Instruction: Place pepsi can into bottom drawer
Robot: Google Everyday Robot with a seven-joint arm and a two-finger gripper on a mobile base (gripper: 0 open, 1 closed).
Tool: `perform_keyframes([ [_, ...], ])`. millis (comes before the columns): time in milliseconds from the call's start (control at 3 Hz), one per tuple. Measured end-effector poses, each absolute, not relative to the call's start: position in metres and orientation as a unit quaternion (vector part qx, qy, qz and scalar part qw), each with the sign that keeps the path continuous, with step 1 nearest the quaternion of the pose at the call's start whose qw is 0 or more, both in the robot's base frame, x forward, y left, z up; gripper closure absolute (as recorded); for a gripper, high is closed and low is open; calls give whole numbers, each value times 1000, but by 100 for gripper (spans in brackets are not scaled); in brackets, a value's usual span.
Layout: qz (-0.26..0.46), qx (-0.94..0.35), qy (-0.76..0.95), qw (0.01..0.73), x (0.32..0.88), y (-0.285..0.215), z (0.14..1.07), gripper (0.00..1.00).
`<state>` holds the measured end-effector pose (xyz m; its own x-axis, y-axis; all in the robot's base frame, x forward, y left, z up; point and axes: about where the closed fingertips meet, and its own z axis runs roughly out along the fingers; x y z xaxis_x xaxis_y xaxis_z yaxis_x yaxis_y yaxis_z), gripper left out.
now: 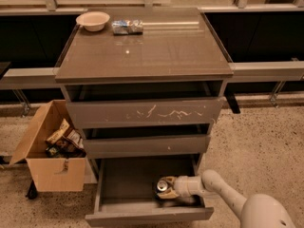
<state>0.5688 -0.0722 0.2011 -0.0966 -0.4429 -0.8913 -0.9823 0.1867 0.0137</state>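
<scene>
Item: the pepsi can (163, 185) sits low inside the open bottom drawer (142, 216), towards its right front corner, silver top facing up. The gripper (165, 191) reaches in over the drawer's right side, its fingers closed around the can.

Status: the can is within the drawer; release and withdrawal of the arm remain outstanding. Whether the can rests on the drawer floor cannot be determined.

Markings: no brand or lettering is legible on the can. The silver-blue packet (127, 26) beside the bowl (92, 20) on the cabinet top (152, 51) is likewise unreadable.
</scene>
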Motion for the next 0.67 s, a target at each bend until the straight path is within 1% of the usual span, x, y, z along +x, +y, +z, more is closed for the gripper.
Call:
perform_keyframes([
  [333,346,-535,661,397,577,-75,190,82],
  [667,356,-531,660,395,583,-78,184,51],
])
